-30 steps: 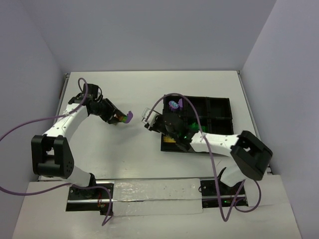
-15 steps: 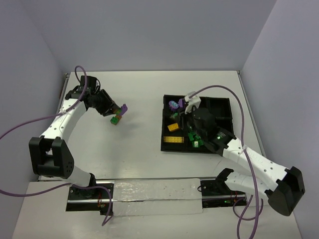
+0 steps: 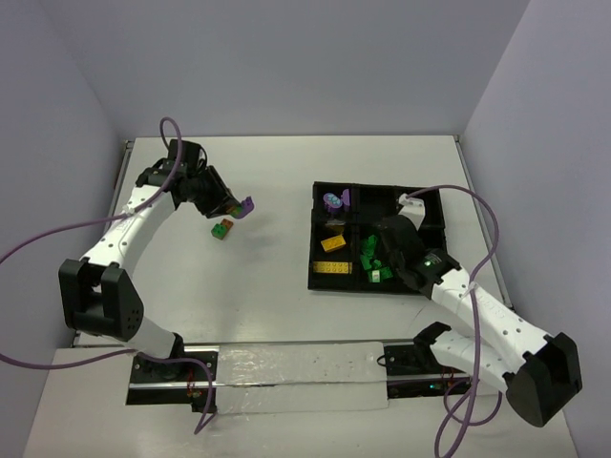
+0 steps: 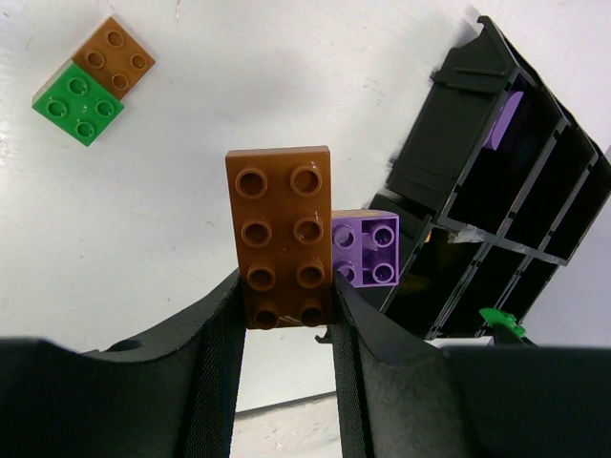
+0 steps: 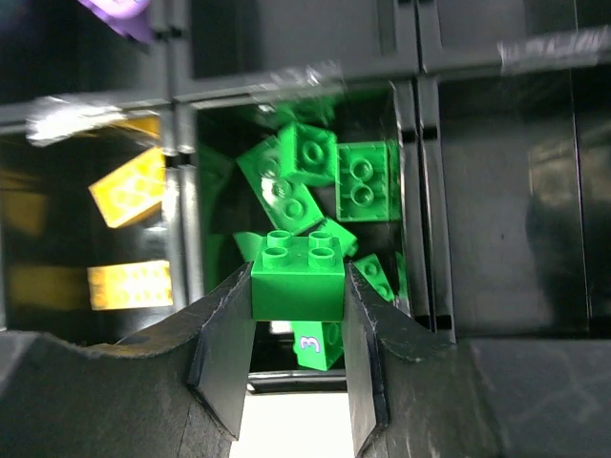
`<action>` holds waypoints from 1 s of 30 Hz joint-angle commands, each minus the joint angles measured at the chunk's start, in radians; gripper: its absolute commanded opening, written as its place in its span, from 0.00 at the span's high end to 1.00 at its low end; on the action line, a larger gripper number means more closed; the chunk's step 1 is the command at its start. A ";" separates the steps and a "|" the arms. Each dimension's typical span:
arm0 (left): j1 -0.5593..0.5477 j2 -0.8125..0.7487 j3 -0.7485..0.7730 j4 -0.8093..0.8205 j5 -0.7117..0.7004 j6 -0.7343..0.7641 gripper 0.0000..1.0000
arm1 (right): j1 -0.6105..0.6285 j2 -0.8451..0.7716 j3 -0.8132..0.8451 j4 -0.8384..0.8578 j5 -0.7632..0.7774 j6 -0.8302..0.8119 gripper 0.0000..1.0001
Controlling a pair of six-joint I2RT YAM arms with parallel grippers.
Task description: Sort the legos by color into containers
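Top external: black plastic compartment tray (image 3: 428,212) at right, loose green-and-orange brick pair (image 3: 222,229) on white table (image 3: 286,172); left wrist: left gripper (image 4: 286,288) pinching orange-and-purple brick cluster (image 4: 282,210) above table; right wrist: right gripper (image 5: 298,288) pinching green brick (image 5: 298,262) over green-filled compartment (image 5: 372,124).

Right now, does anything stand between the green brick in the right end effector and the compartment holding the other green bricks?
Nothing visible does. The right end effector holds the green brick directly over the green compartment; only loose green bricks lie below it.
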 commanded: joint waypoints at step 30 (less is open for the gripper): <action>-0.034 -0.095 -0.187 0.201 0.008 0.044 1.00 | 0.223 0.602 0.702 0.149 -0.466 0.055 0.16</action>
